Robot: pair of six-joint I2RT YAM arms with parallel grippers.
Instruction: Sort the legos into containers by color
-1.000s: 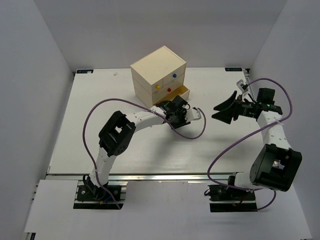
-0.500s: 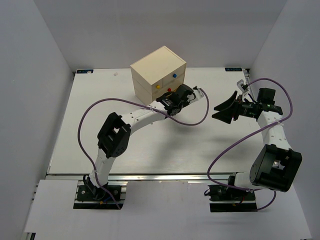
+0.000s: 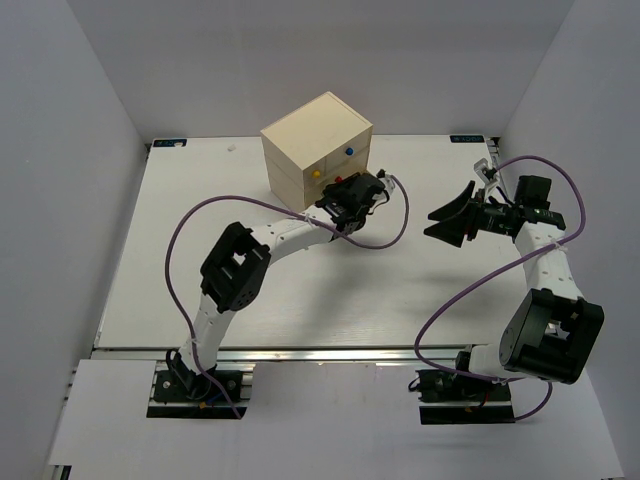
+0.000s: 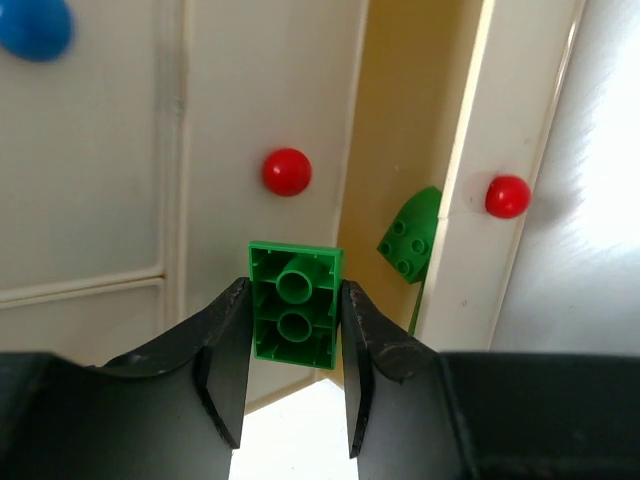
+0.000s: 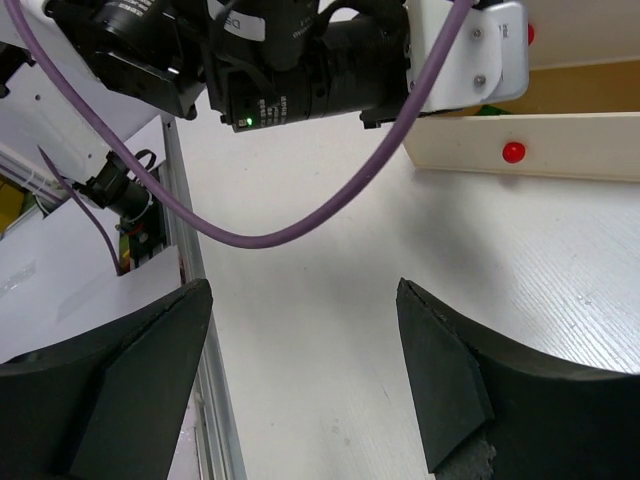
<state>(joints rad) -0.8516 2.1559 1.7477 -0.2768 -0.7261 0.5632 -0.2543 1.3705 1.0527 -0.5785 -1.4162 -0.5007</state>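
two bricks show, both green. the held brick (image 4: pixel 294 305) is pinched between the left fingers (image 4: pixel 225 370) at the mouth of the open drawer (image 4: pixel 470 260) with the red knob (image 4: pixel 507 196), where the other brick (image 4: pixel 412 237) already lies, so green likely joins green. the right fingers (image 5: pixel 120 380) hang spread and empty, well aside over the table (image 3: pixel 200 250).

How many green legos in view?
2. One brick clamped in the left gripper, one wedge lying in the open red-knob drawer. Others may be hidden inside drawers.
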